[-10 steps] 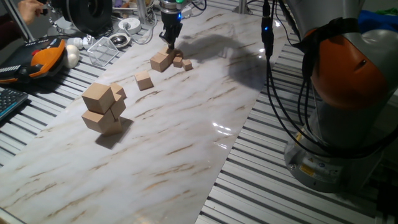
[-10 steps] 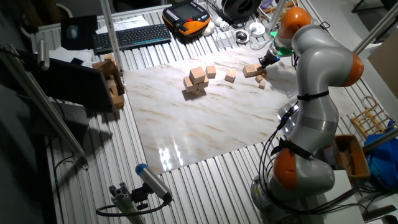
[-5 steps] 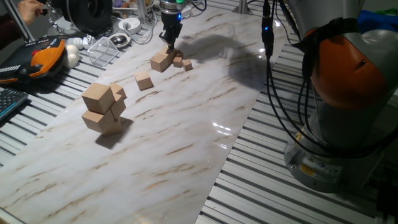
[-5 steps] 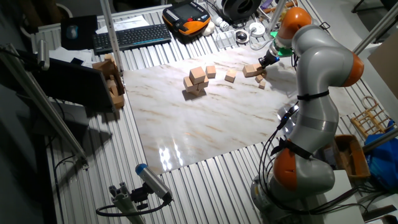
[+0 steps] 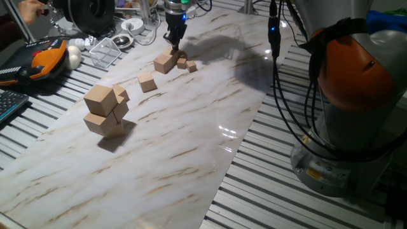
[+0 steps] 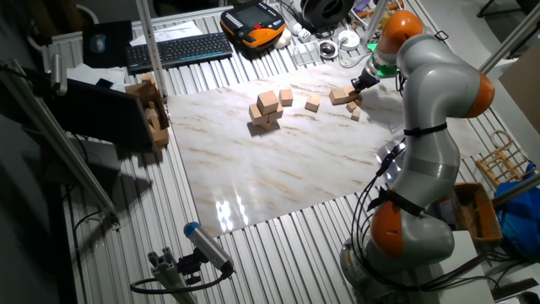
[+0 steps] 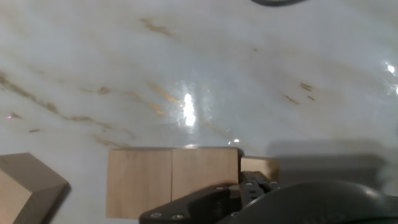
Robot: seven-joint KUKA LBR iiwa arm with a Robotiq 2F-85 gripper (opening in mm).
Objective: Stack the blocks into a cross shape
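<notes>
**Gripper low over the far block cluster; jaws shut, grip unclear**

Reading one fixed view from left to right, your first sight is a pile of bigger cubes (image 5: pixel 105 111) stacked unevenly near the left edge of the marble tabletop (image 5: pixel 191 146). A lone block (image 5: pixel 147 82) lies flat just past it, apart from everything else. Next comes a pair of blocks (image 5: pixel 165 62) touching side by side, close to the tabletop's far edge, with tiny cubes (image 5: pixel 187 64) just beside them on the right.

Your gripper (image 5: pixel 173 44) hangs directly above that pair, fingertips at or just over their top. In the hand view the two blocks (image 7: pixel 173 180) sit flush together under the dark finger body. The jaws are shut, but you cannot tell from any view whether they hold anything.
</notes>
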